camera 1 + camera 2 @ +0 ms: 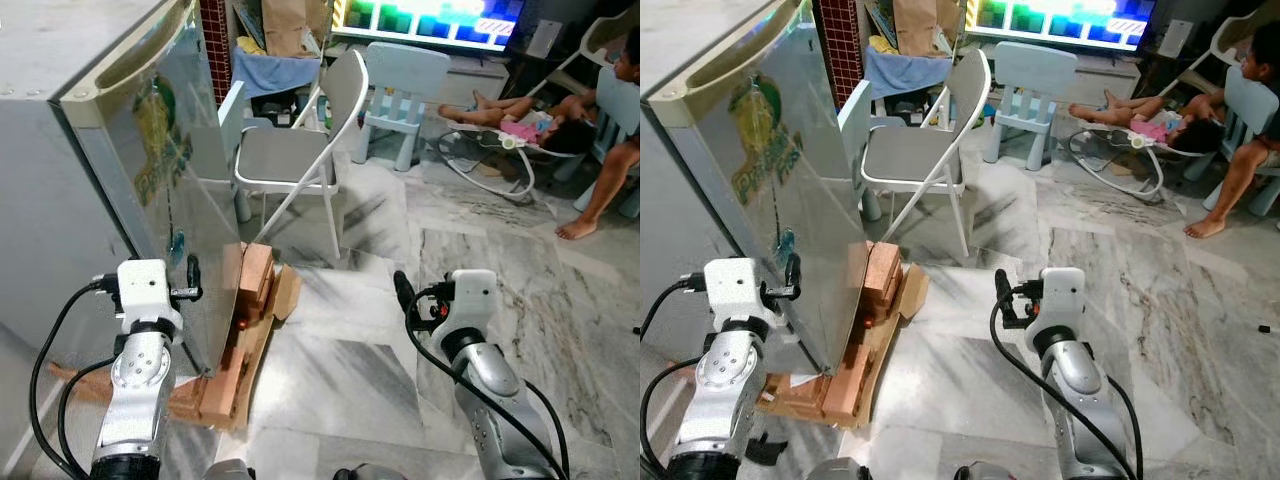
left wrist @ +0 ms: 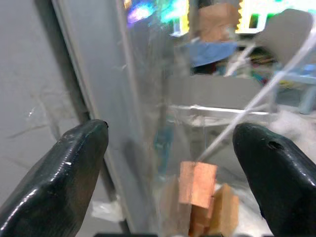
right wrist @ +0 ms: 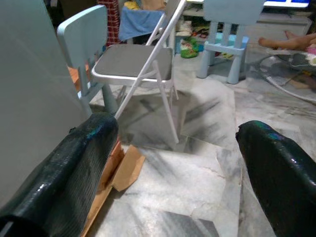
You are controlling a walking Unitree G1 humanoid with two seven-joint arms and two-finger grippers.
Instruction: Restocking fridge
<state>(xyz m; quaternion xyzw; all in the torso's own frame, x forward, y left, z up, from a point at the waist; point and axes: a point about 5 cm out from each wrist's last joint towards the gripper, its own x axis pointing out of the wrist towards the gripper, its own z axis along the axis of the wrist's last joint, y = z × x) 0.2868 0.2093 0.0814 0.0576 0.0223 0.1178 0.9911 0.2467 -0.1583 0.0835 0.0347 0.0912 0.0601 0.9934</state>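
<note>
Two grippers are raised, fingers spread wide, holding nothing. Left gripper sits just beside the fridge, facing its closed door's edge. Right gripper points past it toward a folding chair. Wooden blocks lie below. Hooking the door edge squarely, then pulling slowly, should open it cleanly.

Fridge left on blocks; chair behind

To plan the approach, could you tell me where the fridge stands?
The fridge stands at the robot's left on wooden blocks, just before the left end effector.
</note>
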